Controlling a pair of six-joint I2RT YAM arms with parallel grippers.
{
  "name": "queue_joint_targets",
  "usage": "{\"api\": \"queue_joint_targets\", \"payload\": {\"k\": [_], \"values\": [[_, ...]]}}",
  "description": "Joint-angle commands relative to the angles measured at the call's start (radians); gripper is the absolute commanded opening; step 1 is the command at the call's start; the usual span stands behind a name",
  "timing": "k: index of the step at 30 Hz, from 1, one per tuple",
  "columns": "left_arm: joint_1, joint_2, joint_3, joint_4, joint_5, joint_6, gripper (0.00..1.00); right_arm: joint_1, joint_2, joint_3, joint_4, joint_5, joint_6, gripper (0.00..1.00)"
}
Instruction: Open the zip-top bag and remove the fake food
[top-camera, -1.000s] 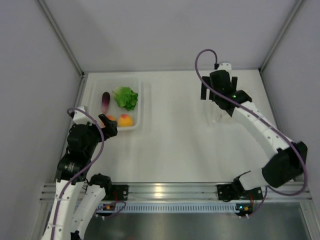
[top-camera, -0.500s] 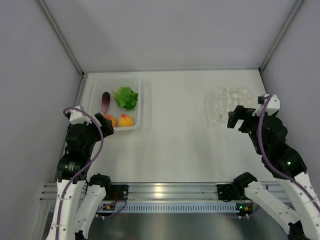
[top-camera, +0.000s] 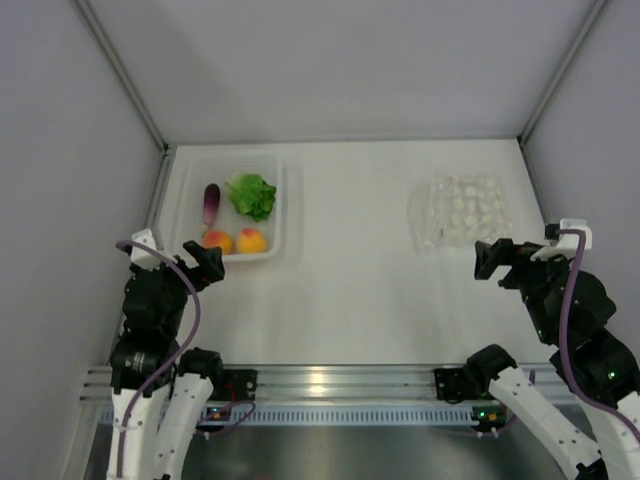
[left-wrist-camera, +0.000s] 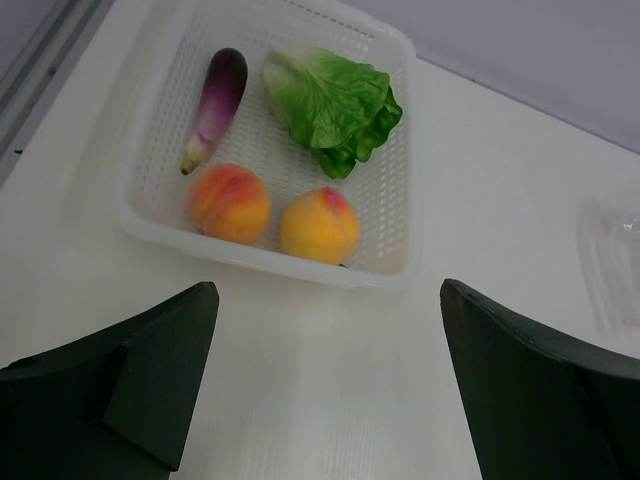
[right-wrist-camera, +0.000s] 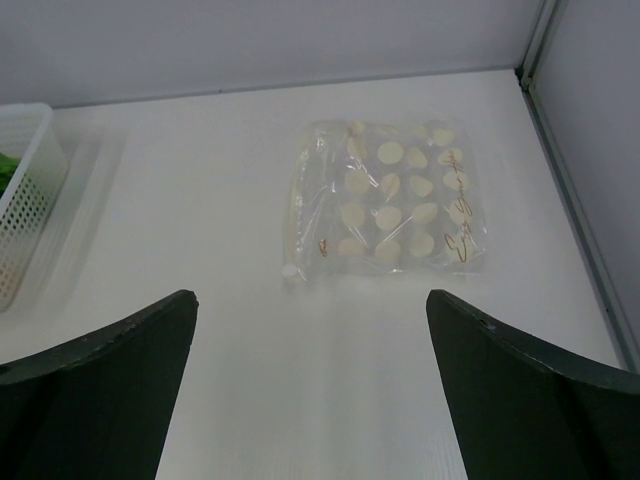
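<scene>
The clear zip-top bag (top-camera: 459, 210) (right-wrist-camera: 385, 204), printed with white dots, lies flat on the table at the back right. The fake food sits in a white perforated tray (top-camera: 275, 245) (left-wrist-camera: 405, 180): a purple eggplant (top-camera: 211, 204) (left-wrist-camera: 216, 104), a green lettuce (top-camera: 252, 195) (left-wrist-camera: 333, 104) and two orange peaches (top-camera: 219, 241) (left-wrist-camera: 229, 203) (top-camera: 251, 240) (left-wrist-camera: 319, 226). My left gripper (top-camera: 200, 265) (left-wrist-camera: 330, 390) stands open just in front of the tray, nothing between its fingers. Open and holding nothing, my right gripper (top-camera: 498, 262) (right-wrist-camera: 312, 400) hovers in front of the bag.
Metal frame posts and grey walls enclose the table on the left, right and back. An aluminium rail (top-camera: 330, 385) runs along the near edge by the arm bases. Bare white tabletop (top-camera: 350, 260) lies between tray and bag.
My right arm pulled back from over the bag toward the near right, uncovering the bag. My left gripper drew back slightly from the tray toward the near edge.
</scene>
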Motion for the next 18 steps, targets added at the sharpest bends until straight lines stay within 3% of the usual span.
{"api": "queue_joint_targets", "payload": {"k": [1,18], "values": [[-0.001,-0.056,-0.018,0.022,-0.004,0.002,0.98,0.01,-0.005,-0.008,-0.009,-0.002,0.016,0.99],[-0.021,-0.117,-0.026,0.026,0.015,0.003,0.98,0.01,-0.059,-0.094,0.017,-0.05,0.02,0.99]]}}
